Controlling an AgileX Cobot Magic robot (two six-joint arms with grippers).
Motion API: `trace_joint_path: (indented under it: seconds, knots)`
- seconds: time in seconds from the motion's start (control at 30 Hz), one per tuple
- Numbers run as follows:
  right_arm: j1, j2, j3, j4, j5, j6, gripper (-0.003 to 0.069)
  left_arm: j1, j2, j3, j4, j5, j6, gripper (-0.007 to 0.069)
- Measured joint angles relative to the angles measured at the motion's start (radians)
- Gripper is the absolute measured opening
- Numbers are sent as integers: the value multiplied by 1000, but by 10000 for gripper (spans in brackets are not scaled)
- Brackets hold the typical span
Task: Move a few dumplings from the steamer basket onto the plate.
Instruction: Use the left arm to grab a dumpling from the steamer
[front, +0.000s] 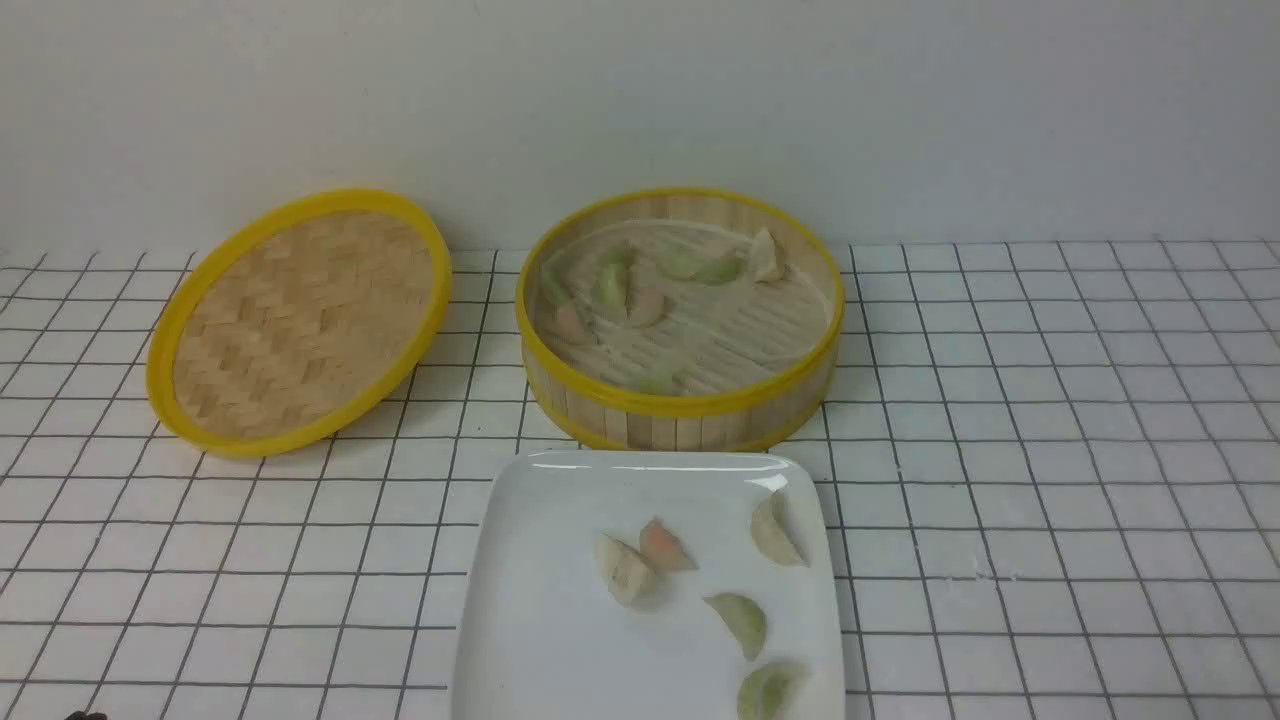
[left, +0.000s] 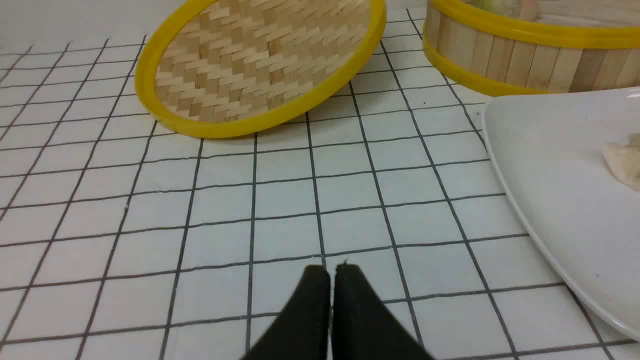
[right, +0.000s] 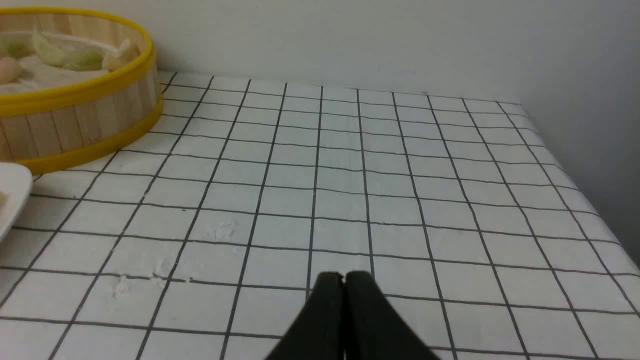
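Both tools are idle and empty. The left gripper (left: 332, 272) shows its two black jaws pressed together over the bare gridded table (left: 280, 200). The right gripper (right: 344, 277) is likewise closed tight on nothing, well apart from the work. Five dumplings (front: 740, 620) lie on the plate (front: 550, 640), spread from its centre toward 2 and 5 o'clock, and the green one at 5 o'clock sits near the rim. More lie in the steamer basket (front: 680, 405), which stands just beside the plate at its 12 o'clock. Most of these are gathered between 9 and 1 o'clock on the slatted floor, with one near 6 o'clock. Several hazards are judged possible. The basket wall is deep, so a shallow approach could catch the yellow rim and shove the basket into the plate. The clustered pieces look soft and translucent. A hard squeeze may tear one, a weak grip may drop it on the table, and neighbours may cling and lift together. The plate is glossy, so a released piece could slide and push the rim-side dumpling off. The lid (front: 300, 320) rests tilted at 10 o'clock of the plate, and a wide swing of the left arm could knock it.
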Motion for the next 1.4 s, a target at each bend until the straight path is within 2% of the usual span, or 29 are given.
trace_joint_path:
  seconds: [0.43,0.67,1.27,1.33,1.4]
  knots:
    - [0,0,0,0,0,0,-15,0,0,0,8,0,0,-6]
    - [0,0,0,0,0,0,-15,0,0,0,115,0,17,-6]
    - [0,0,0,0,-3,0,-15,0,0,0,128,1,23,-6]
    - [0,0,5,38,-41,27,-15,0,0,2,144,-11,30,-6]
    - [0,0,9,150,-117,97,-15,0,0,2,117,-69,10,-6]
